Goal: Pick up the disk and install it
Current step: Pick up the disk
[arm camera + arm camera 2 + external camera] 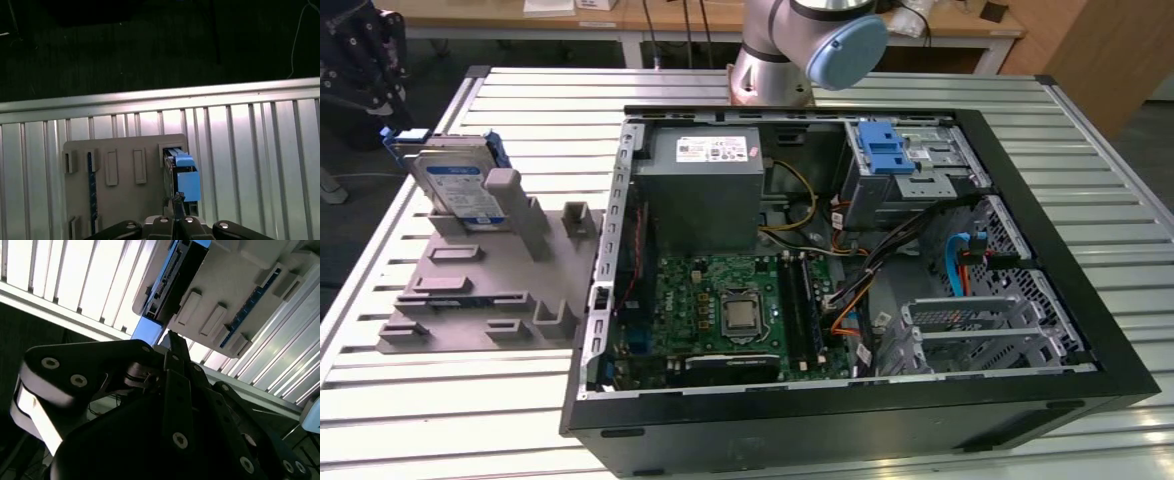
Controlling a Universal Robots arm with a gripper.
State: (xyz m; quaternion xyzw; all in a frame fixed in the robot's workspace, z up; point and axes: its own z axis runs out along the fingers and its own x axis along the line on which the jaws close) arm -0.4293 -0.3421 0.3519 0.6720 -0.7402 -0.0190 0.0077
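Disk: your disk stands upright on its edge in a slot of the grey holder. In the exterior view it is at ten o'clock from the open computer case.
Pincer: your pincer is clenched on nothing, tips together. In the first wrist view it hangs apart from the disk, lined up with its thin blue-edged side.
Handling: likely dense and fully stiff, with smooth metal faces that could slip (and it probably won't forgive a knock).
Hold: you'd best pinch across the two flat faces at the exposed upper edge, clear of the connector end.
Holder: it rests on the slatted metal table, just beside the case.
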